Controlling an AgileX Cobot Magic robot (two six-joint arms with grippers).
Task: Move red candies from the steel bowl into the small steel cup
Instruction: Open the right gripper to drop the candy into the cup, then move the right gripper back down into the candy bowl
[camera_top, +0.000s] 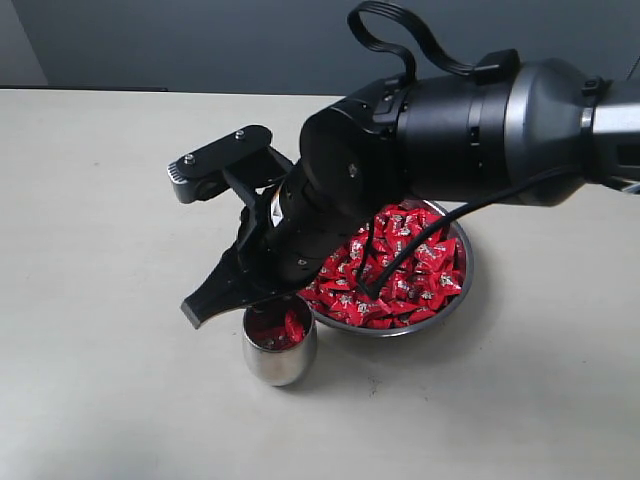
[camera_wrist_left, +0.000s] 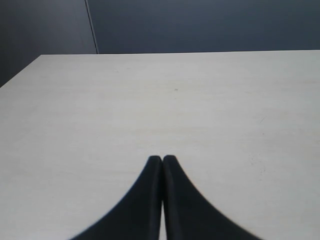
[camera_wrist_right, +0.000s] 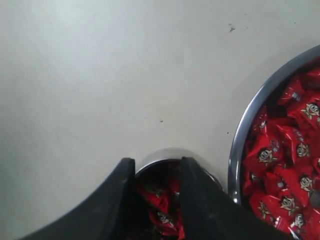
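As the right arm (camera_top: 440, 130) slants down, jaws gape over the cup (camera_top: 280, 362).

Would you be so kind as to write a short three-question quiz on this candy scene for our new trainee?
1. True or false: the small steel cup, beside the steel bowl, already holds some red candies.
2. The right gripper hangs over: A) the steel bowl B) the small steel cup C) neither.
3. Fill in: on the left gripper, the fingers are ____ (open or shut).
Key: 1 true; 2 B; 3 shut.
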